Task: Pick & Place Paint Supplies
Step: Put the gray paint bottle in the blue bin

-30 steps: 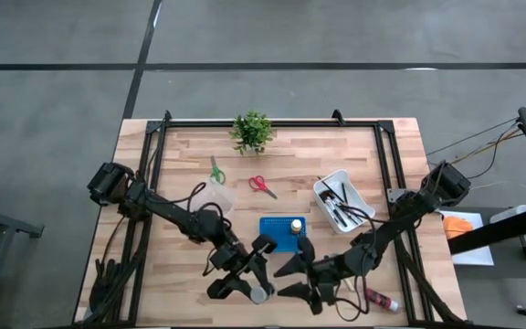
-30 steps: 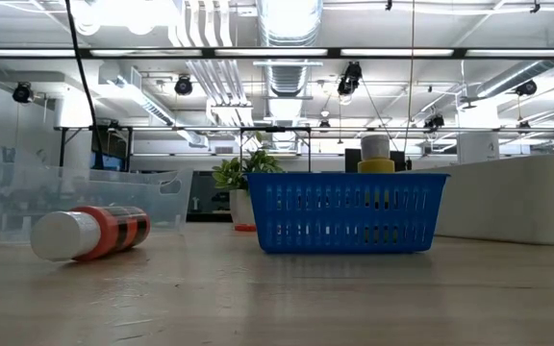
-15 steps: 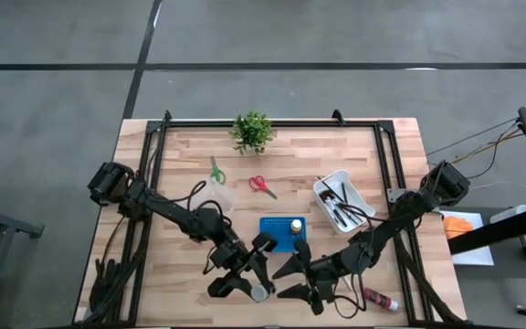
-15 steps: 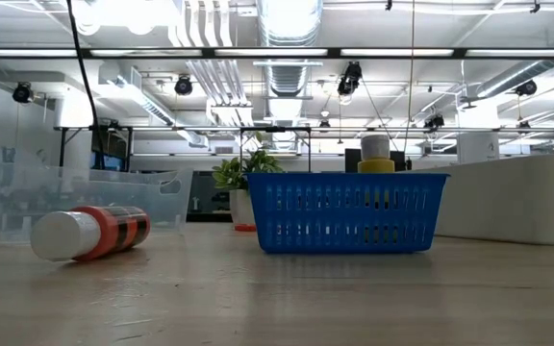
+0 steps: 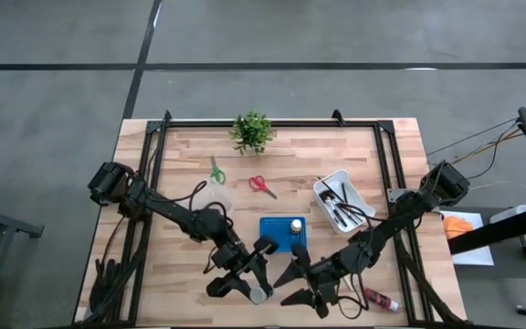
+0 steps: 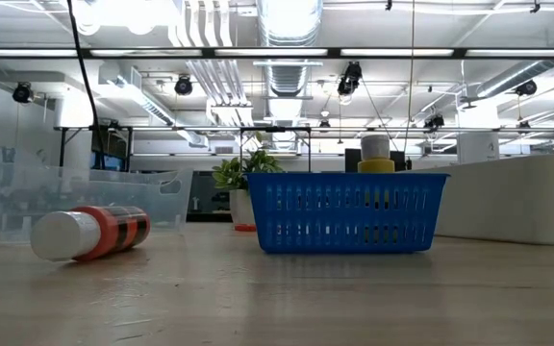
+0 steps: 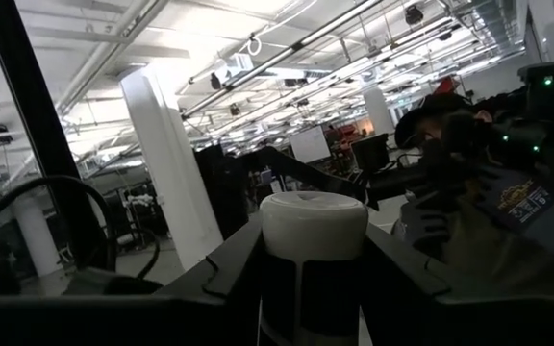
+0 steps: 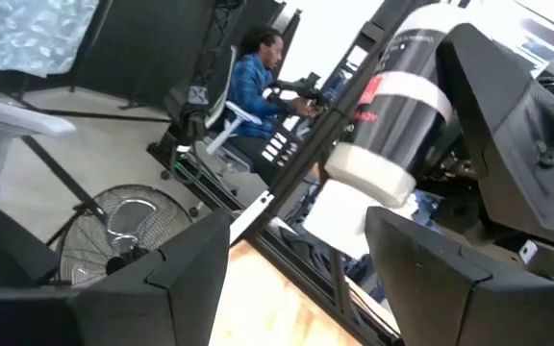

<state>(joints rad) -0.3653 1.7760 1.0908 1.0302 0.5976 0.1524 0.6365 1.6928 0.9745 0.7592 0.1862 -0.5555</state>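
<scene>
My left gripper hangs over the table's near middle, shut on a dark paint bottle with a white cap. In the right wrist view that bottle shows a white band and red marks. Just to its right, my right gripper stands open, facing the bottle without touching it. A red bottle lies on its side near the front right. Green scissors and red scissors lie flat farther back. Brushes lie in a white bin. My left gripper pinches the bottle's dark body between its two fingers, just behind the white cap. The cap end sticks out past the fingertips. The bottle is lifted clear of the table and tilted.
A blue basket holding a white-capped bottle stands just behind both grippers. A clear container is at mid left and a potted plant at the far edge. People sit in the room beyond the table.
My right gripper has turned a little at the wrist while staying in place, its fingers still apart. The left gripper and its bottle have kept still.
</scene>
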